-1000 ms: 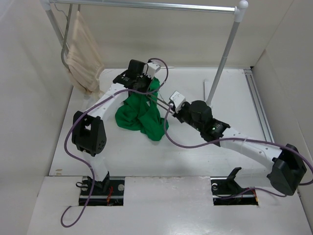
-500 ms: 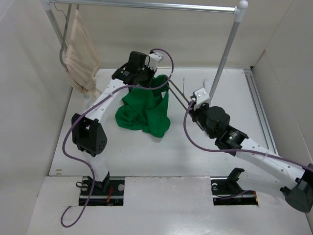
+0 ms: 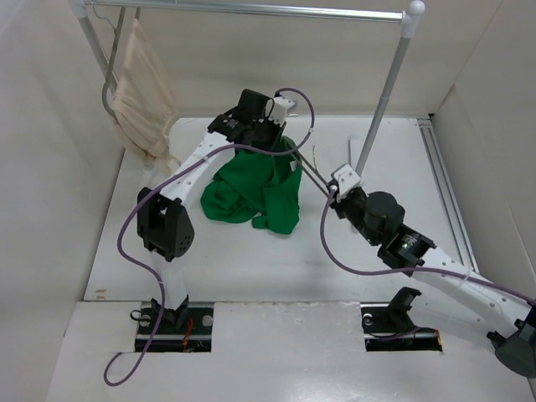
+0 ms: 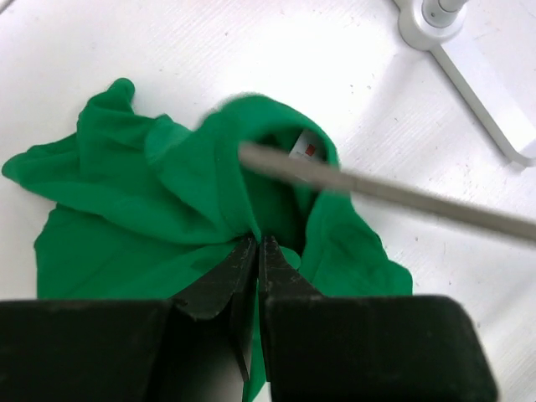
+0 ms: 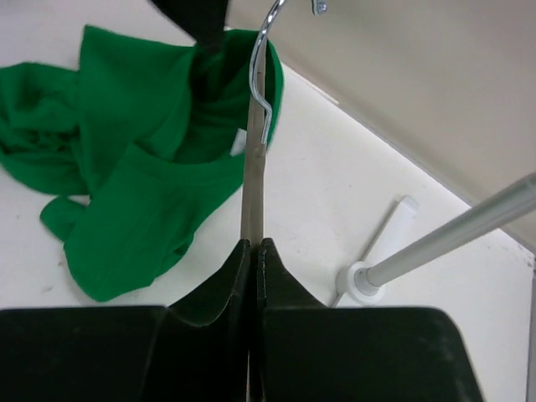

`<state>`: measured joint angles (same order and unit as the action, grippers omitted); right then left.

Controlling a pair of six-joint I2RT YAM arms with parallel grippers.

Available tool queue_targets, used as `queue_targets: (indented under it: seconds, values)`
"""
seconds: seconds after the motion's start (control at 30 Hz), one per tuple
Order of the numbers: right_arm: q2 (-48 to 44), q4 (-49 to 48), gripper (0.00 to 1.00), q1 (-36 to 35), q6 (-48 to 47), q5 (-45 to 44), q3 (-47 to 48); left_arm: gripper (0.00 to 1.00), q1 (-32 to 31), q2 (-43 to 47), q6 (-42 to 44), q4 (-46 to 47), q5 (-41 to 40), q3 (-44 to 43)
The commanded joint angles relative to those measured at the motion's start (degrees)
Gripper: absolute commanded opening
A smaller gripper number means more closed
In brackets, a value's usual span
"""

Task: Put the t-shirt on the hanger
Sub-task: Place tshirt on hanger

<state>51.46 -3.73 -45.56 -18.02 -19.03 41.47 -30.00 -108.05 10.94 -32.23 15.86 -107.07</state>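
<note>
The green t-shirt [image 3: 266,191] hangs bunched from my left gripper [image 3: 273,142], which is shut on the cloth beside the neck opening [image 4: 258,243]. Its lower part rests crumpled on the table [image 4: 117,209]. The thin greyish-brown hanger [image 5: 253,180] is held in my shut right gripper [image 5: 254,244], right of the shirt [image 3: 333,190]. Its bar [image 4: 377,191] reaches up-left across the open collar, where a white label [image 4: 305,149] shows. The metal hook [image 5: 265,59] stands right of the collar.
A clothes rack stands at the back, with its rail [image 3: 251,10] overhead and its right post [image 3: 383,96] close behind my right arm. The post's foot [image 5: 365,280] sits just right of the hanger. A beige garment [image 3: 138,92] hangs at the rail's left end.
My left gripper has lifted the shirt's collar and carried it right. My right arm has drawn back to the right with the hanger, whose bar now points into the collar.
</note>
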Motion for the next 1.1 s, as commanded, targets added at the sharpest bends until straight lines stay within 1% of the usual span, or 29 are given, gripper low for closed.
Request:
queue_targets:
  seconds: [0.0,0.13,0.3,0.37,0.43,0.5,0.63,0.67,0.83,0.9,0.97,1.07]
  values:
    - [-2.07,-4.45,0.00,1.26,-2.81,12.06,-1.92,0.00,0.20,-1.46,-3.64,-0.91,2.08,-5.16]
    - [-3.30,-5.68,0.00,3.10,-1.14,18.05,-5.52,0.00,0.20,-1.38,-2.94,-0.38,2.07,-5.79]
    - [-2.60,-8.40,0.00,4.87,-1.14,19.46,-5.53,0.00,-0.32,-0.32,-1.01,-2.75,2.07,-5.26]
    - [-0.24,-9.02,0.00,6.36,-1.14,20.78,-3.60,0.00,-0.32,0.38,-1.01,-2.75,2.07,-3.95]
    - [1.18,-9.02,0.00,6.36,-1.14,22.36,-2.90,0.00,-0.32,0.38,-0.49,-2.75,1.55,-3.94]
    - [2.23,-9.02,0.00,6.36,-0.27,21.76,-2.89,0.00,-0.94,0.91,0.04,-2.75,1.55,-3.94]
    - [3.29,-9.02,0.00,6.88,0.35,16.05,-2.89,0.00,-1.47,1.44,1.27,-3.98,1.02,-3.94]
    - [3.29,-9.02,0.00,6.89,0.36,13.34,-2.89,0.00,-1.47,1.44,2.15,-3.98,0.23,-3.94]
    - [3.29,-7.61,0.00,7.42,0.88,7.43,-1.57,0.00,-1.47,2.58,4.79,-5.30,-1.36,-3.94]
    - [3.29,-7.61,0.00,7.42,0.27,6.82,-1.04,0.00,-1.47,3.10,5.32,-5.83,-1.36,-3.94]
    - [4.60,-10.06,0.00,7.42,-1.40,8.12,-1.04,0.00,-1.47,3.11,5.32,-5.83,-0.22,-3.94]
    - [7.76,-16.82,0.00,8.55,-2.02,14.26,-1.04,0.00,-1.47,3.72,3.84,-5.21,5.40,-3.94]
